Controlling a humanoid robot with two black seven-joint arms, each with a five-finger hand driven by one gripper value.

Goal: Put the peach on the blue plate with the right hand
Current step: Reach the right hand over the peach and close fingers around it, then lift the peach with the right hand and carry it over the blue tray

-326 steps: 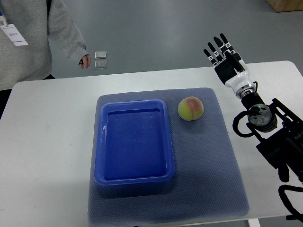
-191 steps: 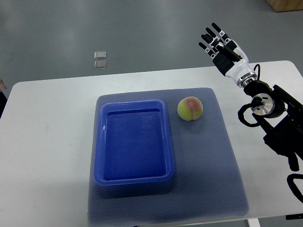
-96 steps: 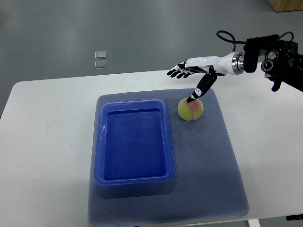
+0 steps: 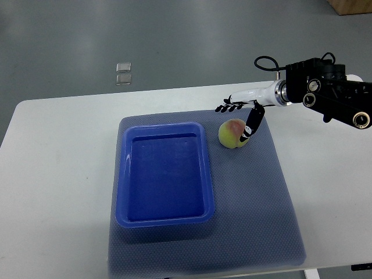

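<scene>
Since the half-second-old frame, your right hand [image 4: 243, 116] has dropped lower over the peach [image 4: 233, 133], the thumb now lying down the fruit's right flank and the four fingers [image 4: 228, 107] fanned out flat just beyond its far side. Nothing is gripped yet: the hand is spread apart around the fruit, thumb touching or very nearly touching, fingers clear of it.

Largest first, the count: one white bench [image 4: 52, 174]; one grey-blue mat [image 4: 261, 197] laid on it; one blue plate [image 4: 164, 172] (really a shallow rectangular tray), bare inside, on the mat's left half; one robot arm [image 4: 325, 96] reaching in from the right edge, the left arm nowhere in view; one peach, sitting on the mat just beside the plate's far right corner, not touching it; and two small clear squares [image 4: 122, 74] on the floor beyond the bench.

To do the grasp well, you should bring the fingers down and around the far-left side of the peach so they oppose the thumb across its widest part. Close gently, since a round fruit will likely roll out from under a one-sided push. Once it is held, lift it clear of the plate's raised rim before you carry it left, and release low over the middle of the tray.
</scene>
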